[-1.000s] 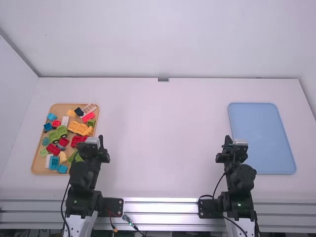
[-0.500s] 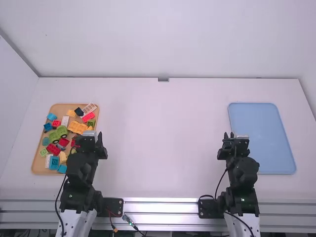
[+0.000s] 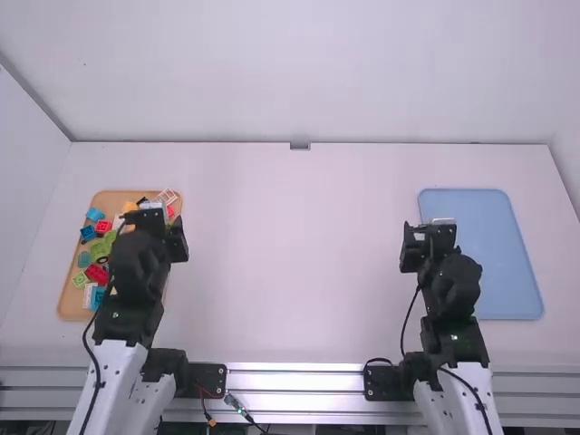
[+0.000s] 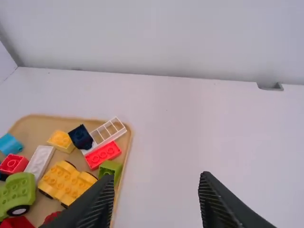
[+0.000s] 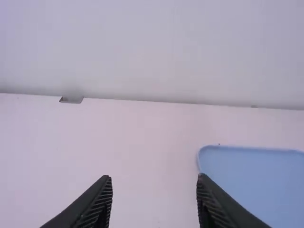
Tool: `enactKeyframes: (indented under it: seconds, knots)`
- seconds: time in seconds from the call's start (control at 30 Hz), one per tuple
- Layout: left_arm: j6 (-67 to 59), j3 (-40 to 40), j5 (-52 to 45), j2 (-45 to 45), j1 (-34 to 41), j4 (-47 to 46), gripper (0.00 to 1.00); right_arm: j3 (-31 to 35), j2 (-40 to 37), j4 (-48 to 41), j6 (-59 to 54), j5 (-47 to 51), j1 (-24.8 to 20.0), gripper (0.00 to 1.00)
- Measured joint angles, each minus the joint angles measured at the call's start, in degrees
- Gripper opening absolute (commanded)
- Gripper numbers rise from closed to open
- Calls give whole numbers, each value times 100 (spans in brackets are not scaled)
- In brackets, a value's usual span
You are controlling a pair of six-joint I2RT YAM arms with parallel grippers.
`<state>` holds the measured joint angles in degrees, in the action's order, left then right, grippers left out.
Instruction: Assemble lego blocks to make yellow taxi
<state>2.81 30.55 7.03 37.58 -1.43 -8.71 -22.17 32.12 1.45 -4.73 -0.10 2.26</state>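
My left gripper (image 3: 154, 217) is over the right part of the wooden tray (image 3: 65, 299) of blocks, hiding some of them in the high view. In the left wrist view my left gripper (image 4: 157, 178) is open and holds nothing. The tray has a yellow wheeled base (image 4: 69, 183), a yellow brick (image 4: 61, 139), a red brick (image 4: 103, 155) and a white window frame (image 4: 109, 131). My right gripper (image 3: 430, 230) is beside the left edge of the blue tray (image 3: 480, 245); in the right wrist view the right gripper (image 5: 155, 179) is open, nothing between its fingers.
Blue bricks (image 3: 95, 215), a green wheeled piece (image 4: 18, 194) and a dark blue brick (image 4: 80, 137) share the wooden tray. White walls (image 3: 299, 72) stand behind and left of the white table (image 3: 299, 245). A metal rail (image 3: 294, 378) runs along the front edge.
The left arm has moved forward and slightly left, so its gripper now covers blocks that showed before. The right gripper has also moved forward, a smaller distance.
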Motion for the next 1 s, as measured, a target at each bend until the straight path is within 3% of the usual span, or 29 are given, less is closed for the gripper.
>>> enactKeyframes:
  seconds: [0.47,0.8,1.0]
  knots:
    - [960,1869,442,2135,-398,-966,78,-1316,1797,39,-291,15,203,78]
    - [1554,2914,111,3630,-1482,-1517,92,-2070,2811,44,-452,2,297,92]
    - [1884,3733,-258,4804,-2203,-2507,97,-2347,3195,46,-496,7,317,96]
